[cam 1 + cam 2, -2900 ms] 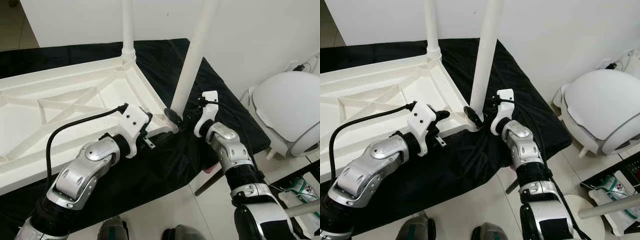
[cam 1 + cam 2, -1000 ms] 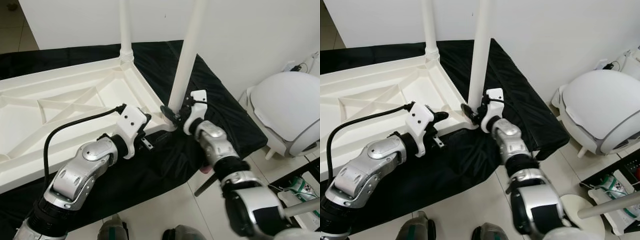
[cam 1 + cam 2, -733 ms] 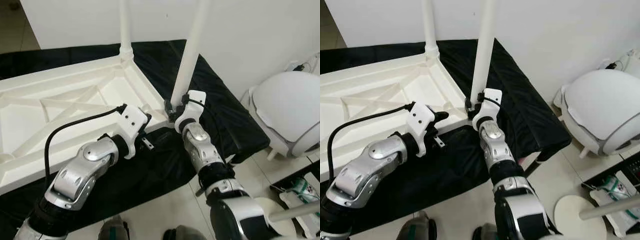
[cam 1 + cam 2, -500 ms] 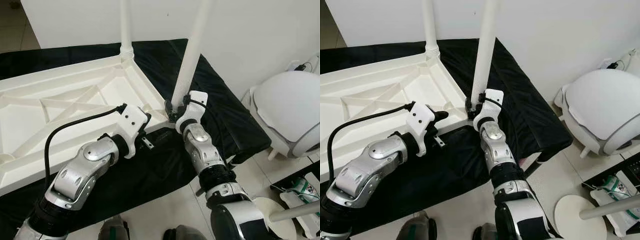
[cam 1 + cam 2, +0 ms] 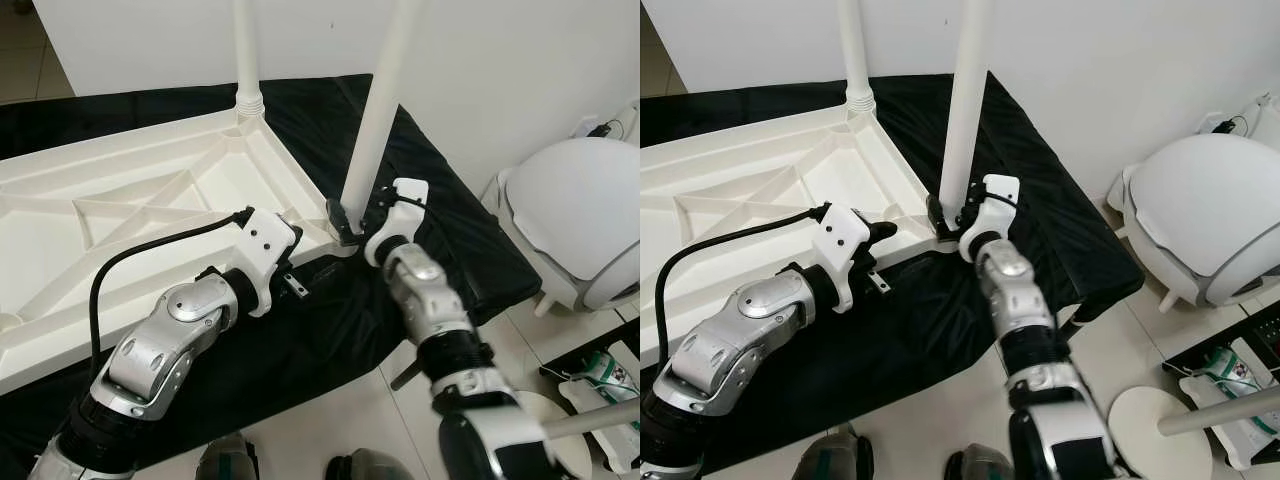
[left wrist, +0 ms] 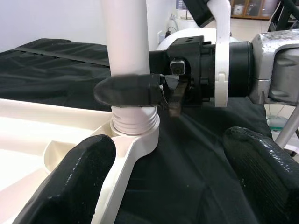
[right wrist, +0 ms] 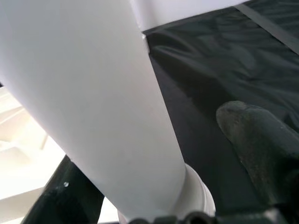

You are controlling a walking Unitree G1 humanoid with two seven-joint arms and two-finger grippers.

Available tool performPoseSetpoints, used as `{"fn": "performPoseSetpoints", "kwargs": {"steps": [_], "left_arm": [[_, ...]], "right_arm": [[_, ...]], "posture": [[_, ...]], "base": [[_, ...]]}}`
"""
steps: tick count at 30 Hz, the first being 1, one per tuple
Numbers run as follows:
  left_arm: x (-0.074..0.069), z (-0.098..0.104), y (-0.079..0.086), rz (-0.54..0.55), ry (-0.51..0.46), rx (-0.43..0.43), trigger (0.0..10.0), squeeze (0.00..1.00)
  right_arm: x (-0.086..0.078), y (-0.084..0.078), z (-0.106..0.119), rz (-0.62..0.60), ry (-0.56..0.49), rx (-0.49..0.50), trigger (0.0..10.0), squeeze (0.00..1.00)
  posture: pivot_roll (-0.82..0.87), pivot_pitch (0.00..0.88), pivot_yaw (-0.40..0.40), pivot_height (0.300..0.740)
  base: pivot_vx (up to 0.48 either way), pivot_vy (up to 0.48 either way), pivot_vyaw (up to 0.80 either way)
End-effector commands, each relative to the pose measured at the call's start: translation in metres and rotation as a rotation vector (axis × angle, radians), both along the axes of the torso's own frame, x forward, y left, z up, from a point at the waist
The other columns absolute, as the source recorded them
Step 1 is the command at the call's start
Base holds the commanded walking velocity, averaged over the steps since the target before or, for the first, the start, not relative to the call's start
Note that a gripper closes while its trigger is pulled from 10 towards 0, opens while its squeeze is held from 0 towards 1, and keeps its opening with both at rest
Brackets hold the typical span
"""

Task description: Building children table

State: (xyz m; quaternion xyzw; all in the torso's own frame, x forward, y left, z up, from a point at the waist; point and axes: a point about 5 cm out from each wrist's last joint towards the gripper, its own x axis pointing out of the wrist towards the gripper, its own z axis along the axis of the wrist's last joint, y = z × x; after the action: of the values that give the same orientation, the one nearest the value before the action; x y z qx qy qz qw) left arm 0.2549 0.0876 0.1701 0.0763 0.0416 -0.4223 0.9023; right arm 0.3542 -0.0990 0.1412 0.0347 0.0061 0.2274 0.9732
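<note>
Straddling the white round plastic leg (image 5: pixel 378 110) near its threaded base, right tool (image 5: pixel 350 217) open around it, left tool (image 6: pixel 163 182) spread beside the upturned white plastic tabletop (image 5: pixel 150 210).

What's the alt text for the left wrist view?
The right gripper stands open around a white table leg just above its threaded base, which sits in the corner socket of the upturned white tabletop. The left gripper's open black fingers frame the foreground over a black cloth.

Head eyes look steeply down over both arms; both wrist cameras sit close, sharing the white leg (image 6: pixel 127 42) base.
</note>
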Motion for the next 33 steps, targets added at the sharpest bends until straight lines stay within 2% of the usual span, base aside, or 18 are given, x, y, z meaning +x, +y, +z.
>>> {"fn": "performPoseSetpoints", "kwargs": {"steps": [1,2,6,8,17,23,24,25,26,27,33], "left_arm": [[-0.002,0.001,-0.004,-0.081,0.013,-0.005,10.0,0.0],[-0.002,0.001,-0.004,-0.082,0.012,-0.004,10.0,0.0],[-0.001,0.001,-0.004,-0.083,0.012,-0.003,10.0,0.0],[-0.001,0.002,-0.003,-0.082,0.01,-0.002,10.0,0.0],[-0.002,0.003,0.001,-0.069,0.005,0.006,10.0,0.0],[-0.001,0.004,0.002,-0.066,0.001,0.009,10.0,0.0],[0.0,0.004,0.002,-0.065,-0.001,0.009,10.0,0.0],[0.0,0.004,0.002,-0.065,-0.001,0.009,10.0,0.0],[0.0,0.004,0.002,-0.065,-0.003,0.01,10.0,0.0],[0.0,0.005,0.002,-0.065,-0.004,0.011,10.0,0.0],[0.0,0.005,0.002,-0.067,-0.004,0.012,10.0,0.0]], "right_arm": [[0.003,-0.005,-0.001,0.106,-0.022,-0.056,10.0,0.0],[0.005,-0.009,-0.003,0.159,-0.031,-0.106,10.0,0.0],[0.006,-0.013,-0.005,0.207,-0.032,-0.152,10.0,0.0],[0.008,-0.013,-0.006,0.286,-0.037,-0.205,10.0,0.0],[0.013,-0.005,-0.001,0.392,-0.041,-0.23,10.0,0.0],[0.018,-0.003,0.0,0.379,-0.04,-0.248,10.0,0.0],[0.019,-0.004,0.0,0.368,-0.038,-0.261,9.2,0.0],[0.019,-0.004,0.0,0.368,-0.038,-0.261,9.2,0.0],[0.02,-0.005,-0.002,0.362,-0.025,-0.27,3.9,0.0],[0.019,-0.006,-0.005,0.357,-0.013,-0.279,0.0,0.0],[0.017,-0.009,-0.012,0.358,0.009,-0.278,0.0,0.0]], "posture": [[0.01,0.0,-0.055,0.74],[0.01,0.0,-0.052,0.74],[0.02,0.0,-0.052,0.74],[0.03,0.0,-0.052,0.74],[0.05,0.0,-0.053,0.74],[0.06,0.0,-0.052,0.74],[0.06,0.0,-0.053,0.74],[0.06,0.0,-0.053,0.74],[0.06,0.0,-0.053,0.74],[0.06,0.0,-0.053,0.74],[0.06,0.0,-0.052,0.74]], "base": [[0.0,0.0,0.0],[0.0,0.0,0.0],[0.0,0.0,0.0],[0.0,0.0,0.0],[0.0,0.0,0.0],[0.0,0.0,0.0],[0.0,0.0,0.0],[0.0,0.0,0.0],[0.0,0.0,0.0],[0.0,0.0,0.0],[0.0,0.0,0.0]]}}
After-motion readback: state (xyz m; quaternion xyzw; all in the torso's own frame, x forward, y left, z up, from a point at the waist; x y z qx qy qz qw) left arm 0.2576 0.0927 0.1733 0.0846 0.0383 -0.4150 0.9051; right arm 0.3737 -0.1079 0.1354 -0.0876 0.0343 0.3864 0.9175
